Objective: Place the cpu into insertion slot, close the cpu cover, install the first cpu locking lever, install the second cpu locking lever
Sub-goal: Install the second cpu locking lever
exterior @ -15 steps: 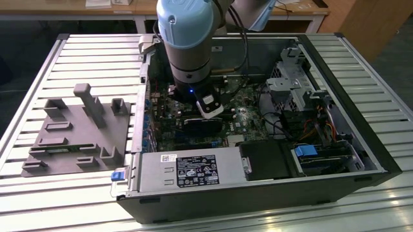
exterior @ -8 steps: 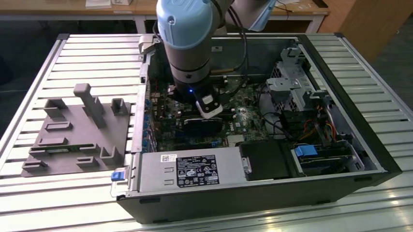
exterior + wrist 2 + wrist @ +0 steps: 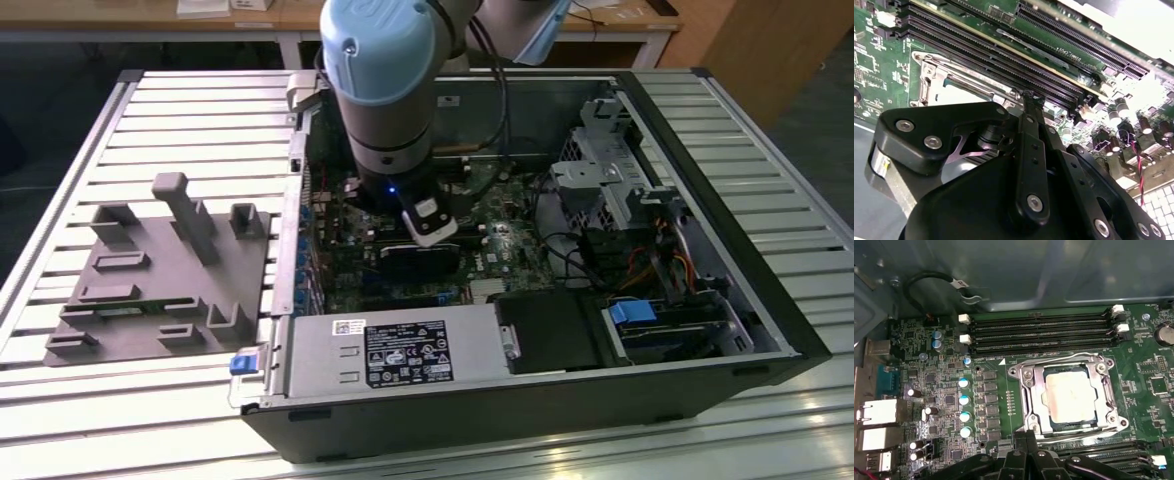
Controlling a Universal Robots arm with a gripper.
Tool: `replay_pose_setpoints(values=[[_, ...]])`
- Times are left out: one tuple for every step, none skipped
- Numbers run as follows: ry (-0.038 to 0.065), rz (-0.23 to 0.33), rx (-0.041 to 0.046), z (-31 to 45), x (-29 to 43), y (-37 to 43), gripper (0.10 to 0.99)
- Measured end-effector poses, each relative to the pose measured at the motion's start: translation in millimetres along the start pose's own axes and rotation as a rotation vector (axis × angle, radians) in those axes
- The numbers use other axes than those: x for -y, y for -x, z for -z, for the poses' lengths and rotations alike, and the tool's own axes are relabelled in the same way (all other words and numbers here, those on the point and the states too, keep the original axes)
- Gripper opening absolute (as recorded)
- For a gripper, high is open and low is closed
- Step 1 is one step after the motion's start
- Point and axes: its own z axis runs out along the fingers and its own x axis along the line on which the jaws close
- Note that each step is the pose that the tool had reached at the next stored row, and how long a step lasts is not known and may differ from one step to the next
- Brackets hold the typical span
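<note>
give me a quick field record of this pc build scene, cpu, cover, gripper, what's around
cpu: pale square chip lying flat in the socket
cover: silvery frame down around the chip, chip showing through its cutout
gripper: black, at the socket's edge beside the cover
memory slots: long dark rows beside the socket
case: open, lying on a slatted table
power supply: grey box in the case
grey fixture: on the table, outside the case

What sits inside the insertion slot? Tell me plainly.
In the first wrist view the cpu lies flat inside the insertion slot, with the cpu cover framing it. The contacts beneath it are covered.
</note>
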Motion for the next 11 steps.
replay_pose_setpoints(values=[[0.000, 0.000, 0.0000, -0.5, -0.3, -0.4, 0.106], [0.000, 0.000, 0.0001, -0.9, -0.6, -0.7, 0.106], [0.000, 0.000, 0.0001, -1.4, -1.0, -1.0, 0.106], [0.000, 0.000, 0.0001, -1.8, -1.5, -1.3, 0.106], [0.000, 0.000, 0.0001, -2.4, -1.9, -1.6, 0.106], [0.000, 0.000, 0.0001, -2.9, -2.2, -1.8, 0.106], [0.000, 0.000, 0.0000, -3.4, -2.4, -1.9, 0.106], [0.000, 0.000, 0.0000, -3.9, -2.5, -2.0, 0.106], [-0.001, 0.000, 0.0000, -4.3, -2.6, -2.0, 0.106], [-0.003, 0.000, 0.0002, -4.5, -2.6, -2.1, 0.106], [-0.005, 0.000, 0.0005, -4.7, -2.5, -2.1, 0.106]])
